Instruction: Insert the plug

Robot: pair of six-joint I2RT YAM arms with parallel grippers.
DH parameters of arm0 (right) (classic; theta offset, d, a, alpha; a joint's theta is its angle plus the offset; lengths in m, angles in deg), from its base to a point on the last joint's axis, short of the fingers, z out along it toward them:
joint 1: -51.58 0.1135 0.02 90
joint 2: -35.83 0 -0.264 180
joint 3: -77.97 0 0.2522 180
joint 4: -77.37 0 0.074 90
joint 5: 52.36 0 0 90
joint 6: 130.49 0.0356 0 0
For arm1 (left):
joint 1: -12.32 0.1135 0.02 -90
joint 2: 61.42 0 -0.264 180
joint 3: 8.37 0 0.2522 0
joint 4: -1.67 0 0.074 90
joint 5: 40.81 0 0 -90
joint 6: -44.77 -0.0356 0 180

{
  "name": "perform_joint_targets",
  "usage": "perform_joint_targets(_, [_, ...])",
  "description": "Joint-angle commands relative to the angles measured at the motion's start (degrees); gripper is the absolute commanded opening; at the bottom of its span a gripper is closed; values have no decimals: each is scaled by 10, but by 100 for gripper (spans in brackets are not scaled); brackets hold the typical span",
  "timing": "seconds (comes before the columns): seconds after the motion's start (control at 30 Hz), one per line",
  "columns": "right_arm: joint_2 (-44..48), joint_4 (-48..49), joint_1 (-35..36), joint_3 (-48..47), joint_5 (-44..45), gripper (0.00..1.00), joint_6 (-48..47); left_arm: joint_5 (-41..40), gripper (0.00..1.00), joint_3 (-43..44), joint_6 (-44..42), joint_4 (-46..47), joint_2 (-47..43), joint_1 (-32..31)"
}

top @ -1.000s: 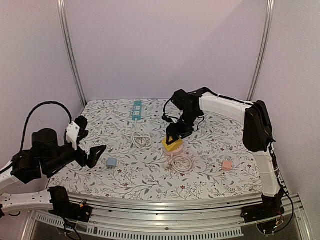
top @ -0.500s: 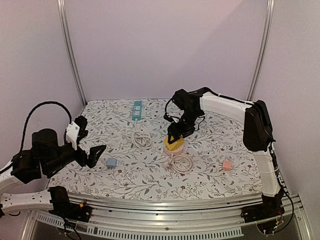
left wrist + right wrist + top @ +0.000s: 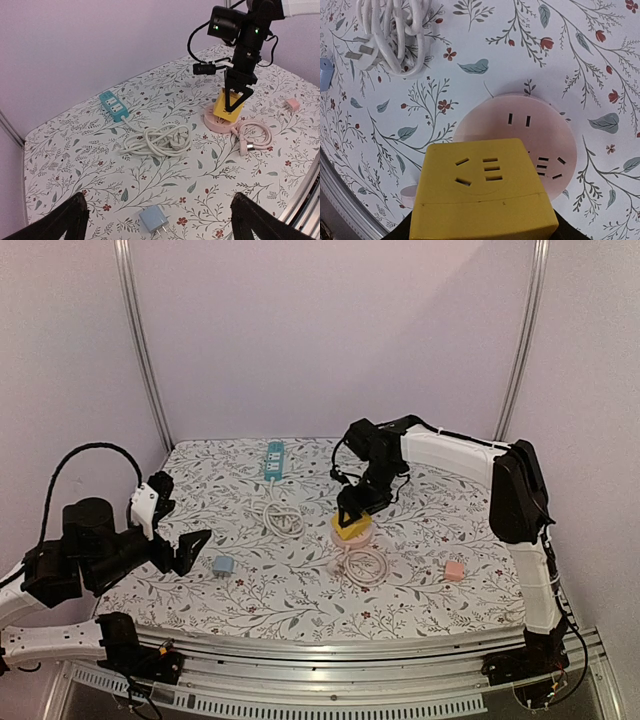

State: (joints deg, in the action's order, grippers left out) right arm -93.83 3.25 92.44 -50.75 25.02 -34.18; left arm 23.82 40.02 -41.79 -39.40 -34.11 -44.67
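Yellow plug [image 3: 482,192] | in right end effector [image 3: 234,105] | over pink socket [image 3: 547,125]

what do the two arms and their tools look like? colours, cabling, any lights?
Both have white link shells and black joint housings. The left arm carries a looped black cable. The right arm has black cables at the wrist and two green lights. The left tool and the right tool are black, two tapered fingers each.
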Motion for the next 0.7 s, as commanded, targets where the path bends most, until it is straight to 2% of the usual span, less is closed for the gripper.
perform_joint_targets(0.0, [-17,-49,1,24,112,0,20,-10,99,-6,-1,1,-6,-14])
perform_joint_targets(0.67, [-146,-124,8,-68,167,0,107,-12,99,-8,-2,4,8,-14])
